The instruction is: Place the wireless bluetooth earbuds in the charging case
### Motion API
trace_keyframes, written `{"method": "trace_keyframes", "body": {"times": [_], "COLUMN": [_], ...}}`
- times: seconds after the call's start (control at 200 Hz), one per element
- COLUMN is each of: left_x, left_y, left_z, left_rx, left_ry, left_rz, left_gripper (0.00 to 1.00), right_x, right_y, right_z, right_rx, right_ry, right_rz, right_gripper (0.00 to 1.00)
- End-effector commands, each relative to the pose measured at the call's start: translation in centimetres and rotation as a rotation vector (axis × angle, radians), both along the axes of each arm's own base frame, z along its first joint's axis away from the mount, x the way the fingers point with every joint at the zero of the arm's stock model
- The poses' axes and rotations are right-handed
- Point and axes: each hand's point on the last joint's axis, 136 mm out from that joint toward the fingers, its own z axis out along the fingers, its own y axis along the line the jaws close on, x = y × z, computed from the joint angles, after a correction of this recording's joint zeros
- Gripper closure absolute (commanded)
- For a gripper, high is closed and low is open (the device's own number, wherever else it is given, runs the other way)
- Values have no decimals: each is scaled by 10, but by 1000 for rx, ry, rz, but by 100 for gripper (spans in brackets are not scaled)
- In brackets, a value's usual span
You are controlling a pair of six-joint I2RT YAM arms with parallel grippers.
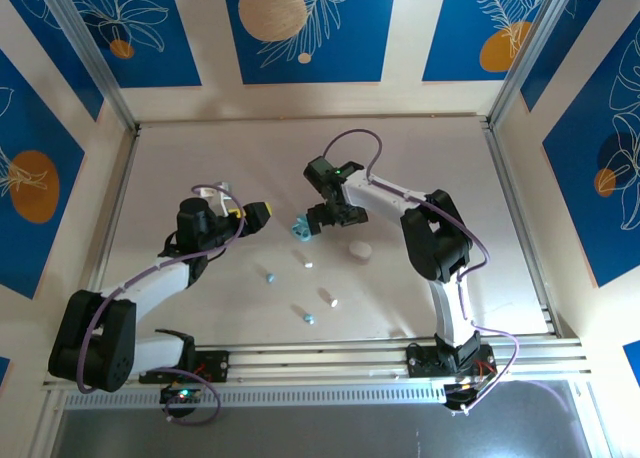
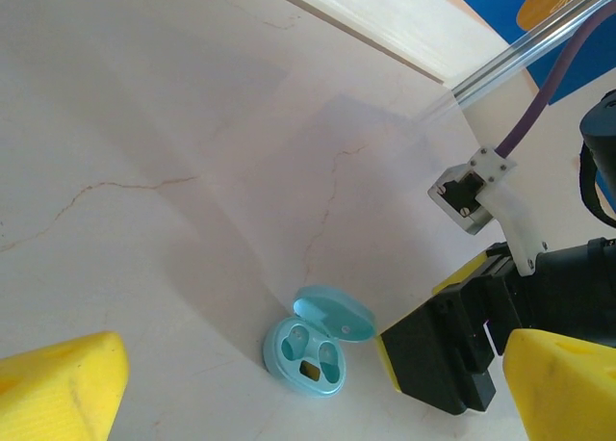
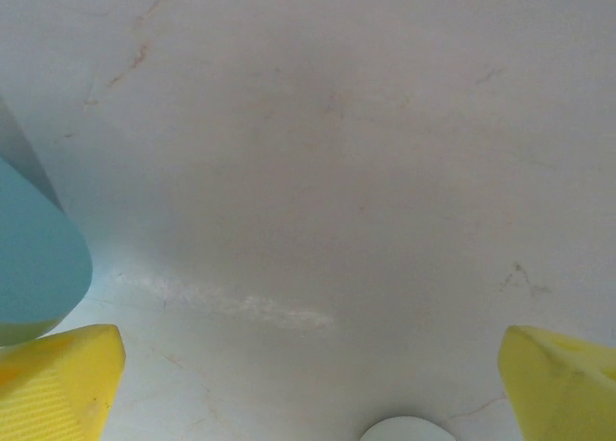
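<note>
The four earbuds lie loose on the table [image 1: 200, 158], all outside any case. Taking the open light-blue case [image 1: 301, 228] as the centre of the dial, with twelve toward the far wall, one white earbud [image 1: 307, 263] sits just at six o'clock. A blue earbud [image 1: 269, 276] lies out at seven and a second white earbud [image 1: 328, 299] at five. The other blue earbud [image 1: 310, 318] is farthest off at six, nearest the arm bases.

A closed white case [image 1: 358, 249] rests at four o'clock from the blue one, near it but apart.

The left arm [image 1: 200, 233] reaches in from eight o'clock. The left jaws are spread wide and pinch nothing, with yellow fingertips [image 2: 58, 383] far apart in the left wrist view. There the light-blue case lies between them, lid tipped back and its two wells showing.

The right arm [image 1: 435, 238] bends in from three o'clock. The right jaws are likewise spread wide and empty, hanging just beside the blue case at its two o'clock side.
</note>
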Motion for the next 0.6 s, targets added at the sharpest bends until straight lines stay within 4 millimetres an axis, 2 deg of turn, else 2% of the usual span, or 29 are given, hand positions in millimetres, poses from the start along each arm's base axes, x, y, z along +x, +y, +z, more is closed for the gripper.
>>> {"method": "trace_keyframes", "body": {"times": [0.0, 0.595], "left_x": [-1, -1], "left_y": [4, 3], "left_z": [4, 4], "left_rx": [20, 13], "left_ry": [-29, -32], "left_rz": [4, -2], "left_gripper": [0, 0], "right_x": [3, 19], "right_y": [1, 3], "right_z": [0, -2], "right_rx": [5, 41], "right_ry": [15, 23], "right_rz": [-19, -32], "right_gripper": [0, 0]}}
